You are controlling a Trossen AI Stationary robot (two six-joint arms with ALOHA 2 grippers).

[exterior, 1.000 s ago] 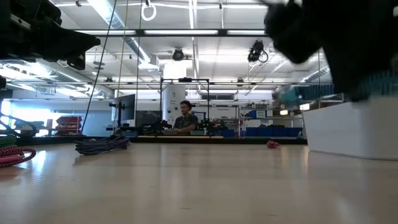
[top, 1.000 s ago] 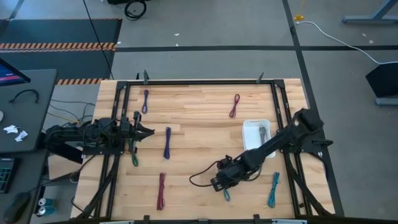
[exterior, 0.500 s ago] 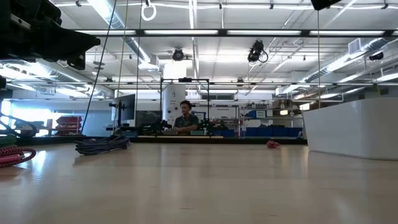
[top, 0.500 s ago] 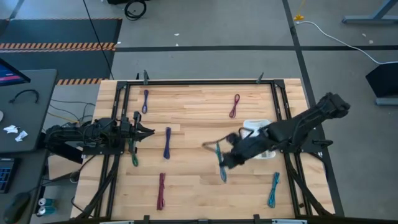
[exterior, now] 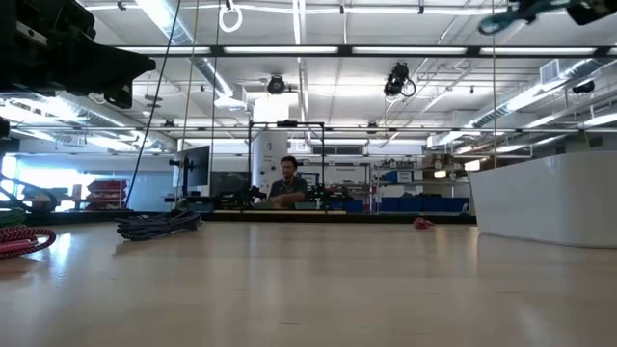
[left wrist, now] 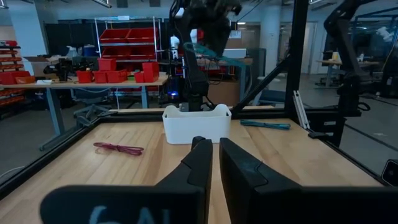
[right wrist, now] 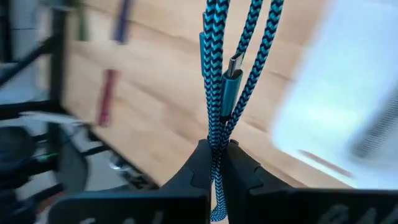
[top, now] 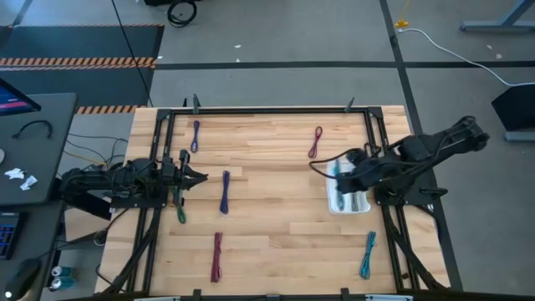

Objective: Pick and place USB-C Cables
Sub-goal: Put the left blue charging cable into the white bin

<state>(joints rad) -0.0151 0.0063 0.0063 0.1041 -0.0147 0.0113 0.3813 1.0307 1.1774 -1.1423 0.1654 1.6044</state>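
Note:
My right gripper (top: 347, 171) is shut on a teal braided USB-C cable (right wrist: 231, 74) and hovers over the white bin (top: 334, 203) at the table's right. The low view catches that cable (exterior: 509, 15) high up. My left gripper (left wrist: 216, 163) waits shut at the table's left edge and touches nothing. Lying flat on the wood are other cable bundles: purple (top: 195, 134), maroon (top: 315, 142), blue (top: 224, 192), green (top: 179, 211), magenta (top: 216, 256) and a second teal one (top: 368, 255). My right gripper pinches the folded teal bundle between its two fingertips, on several strands near its middle (right wrist: 216, 134). The strands run on past the fingertips, along the fingers, with a connector (right wrist: 231, 87) showing among them. The cable is lifted clear, above the white bin.
The white bin (left wrist: 196, 123) holds a grey cable (top: 356, 179). A dark frame (top: 251, 111) runs round the table. Bare wood lies between the bundles in the table's middle. A person sits far off in the room behind (exterior: 287, 183).
My right gripper rose from the table's near middle and swung toward the right and far side, ending over the white bin. The teal cable came up off the wood with it and now hangs clear. My left arm kept still.

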